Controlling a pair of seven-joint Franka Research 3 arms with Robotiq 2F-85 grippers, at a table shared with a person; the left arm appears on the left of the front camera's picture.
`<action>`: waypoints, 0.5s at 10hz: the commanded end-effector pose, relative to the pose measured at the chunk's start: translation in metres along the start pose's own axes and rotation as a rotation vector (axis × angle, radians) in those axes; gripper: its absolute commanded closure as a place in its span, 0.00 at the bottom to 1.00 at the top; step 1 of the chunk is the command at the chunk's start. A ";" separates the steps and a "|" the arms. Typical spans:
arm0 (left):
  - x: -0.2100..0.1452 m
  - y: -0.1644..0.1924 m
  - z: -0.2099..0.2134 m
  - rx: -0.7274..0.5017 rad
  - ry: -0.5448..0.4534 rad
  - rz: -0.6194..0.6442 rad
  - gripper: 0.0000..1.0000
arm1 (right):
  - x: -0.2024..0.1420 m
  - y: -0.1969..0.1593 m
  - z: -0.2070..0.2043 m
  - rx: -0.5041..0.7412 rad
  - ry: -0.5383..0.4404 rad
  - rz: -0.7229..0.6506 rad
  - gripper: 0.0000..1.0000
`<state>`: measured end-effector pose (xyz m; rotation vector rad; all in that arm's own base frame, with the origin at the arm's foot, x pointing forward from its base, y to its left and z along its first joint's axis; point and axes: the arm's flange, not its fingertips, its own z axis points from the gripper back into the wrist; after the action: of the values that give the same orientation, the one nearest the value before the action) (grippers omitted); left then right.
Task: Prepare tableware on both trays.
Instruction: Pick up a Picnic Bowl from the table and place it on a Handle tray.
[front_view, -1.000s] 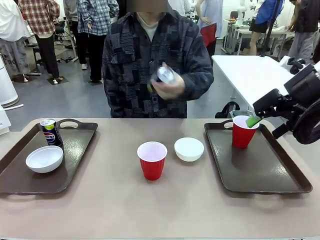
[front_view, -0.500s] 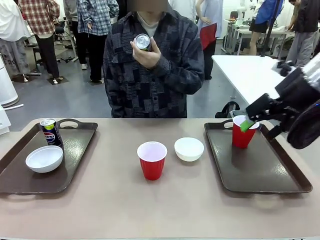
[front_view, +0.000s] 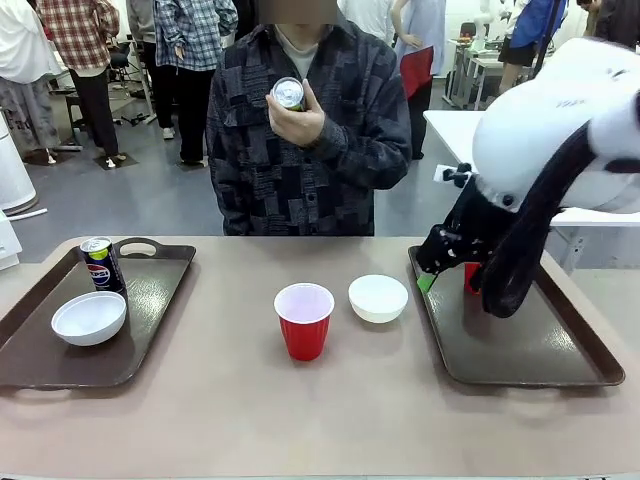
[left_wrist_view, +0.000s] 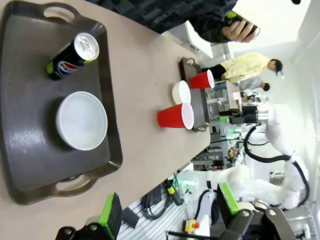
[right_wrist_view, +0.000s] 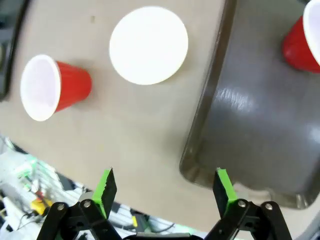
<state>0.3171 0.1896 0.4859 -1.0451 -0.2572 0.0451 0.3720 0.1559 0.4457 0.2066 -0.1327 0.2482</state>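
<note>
My right gripper (front_view: 430, 272) hangs open over the left rim of the right tray (front_view: 520, 345), a little right of a white bowl (front_view: 378, 298). In the right wrist view the open gripper (right_wrist_view: 164, 192) holds nothing; below it lie the bowl (right_wrist_view: 148, 45), a red cup (right_wrist_view: 55, 86) and the tray's edge (right_wrist_view: 200, 150). A second red cup (right_wrist_view: 302, 42) stands on that tray, mostly hidden behind my arm in the front view. The left tray (front_view: 150, 300) carries a Pepsi can (front_view: 100, 265) and a bowl (front_view: 89, 318). My left gripper (left_wrist_view: 169, 207) is open off to the side of that tray (left_wrist_view: 20, 165).
The first red cup (front_view: 304, 320) stands upright mid-table between the trays. A person at the far side holds a dark can (front_view: 288, 93) at chest height in one hand (front_view: 300, 120). A white table (front_view: 480, 150) stands behind on the right.
My right arm swung left from the red cup on the right tray to the tray's left rim. The person raised the can higher in front of the chest.
</note>
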 end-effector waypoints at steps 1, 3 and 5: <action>-0.002 -0.001 0.000 -0.018 -0.010 -0.001 0.00 | 0.019 0.003 -0.016 -0.093 -0.014 -0.020 0.00; -0.002 -0.001 0.000 -0.018 -0.010 -0.001 0.00 | 0.013 0.001 -0.021 -0.056 -0.056 -0.005 0.00; -0.002 -0.001 0.000 -0.018 -0.010 -0.001 0.00 | -0.083 0.011 0.035 -0.002 -0.060 0.006 0.00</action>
<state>0.3172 0.1897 0.4857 -1.0453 -0.2567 0.0456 0.3555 0.1568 0.4428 0.1762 -0.1812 0.2546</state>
